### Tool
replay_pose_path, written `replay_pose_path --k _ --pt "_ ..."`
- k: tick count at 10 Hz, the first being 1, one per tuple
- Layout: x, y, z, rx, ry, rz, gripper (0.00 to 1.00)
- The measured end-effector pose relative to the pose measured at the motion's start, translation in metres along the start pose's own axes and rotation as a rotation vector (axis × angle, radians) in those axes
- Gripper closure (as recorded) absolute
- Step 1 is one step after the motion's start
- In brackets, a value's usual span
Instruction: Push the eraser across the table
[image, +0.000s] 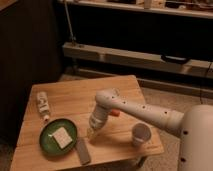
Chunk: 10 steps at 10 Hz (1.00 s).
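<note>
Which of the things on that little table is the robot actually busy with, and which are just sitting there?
Part of the job:
- the eraser, the dark flat block near the table's front edge
- the gripper, low over the wooden table, just beyond the eraser

Just lying about:
- the green plate with a pale square on it
- the small bottle lying on its side
- the cup

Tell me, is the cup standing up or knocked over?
Standing up. The cup sits upright on the table, right of the pincer.
</note>
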Motion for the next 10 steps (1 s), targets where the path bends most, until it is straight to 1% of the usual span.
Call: replay_pose_path --k 1,3,6,8,10 --pt "0.001 -0.002 -0.001 -0.002 -0.001 -0.001 1.0" --pt "0.016 -0.008 0.0 -0.003 0.003 -0.006 1.0" --pt "0.014 0.001 -0.004 -0.008 -0.003 -0.005 1.0" --pt "0.012 0.001 -0.004 -0.01 -0.007 -0.006 1.0" --pt "0.021 -0.001 -0.004 -0.016 0.001 -0.005 1.0"
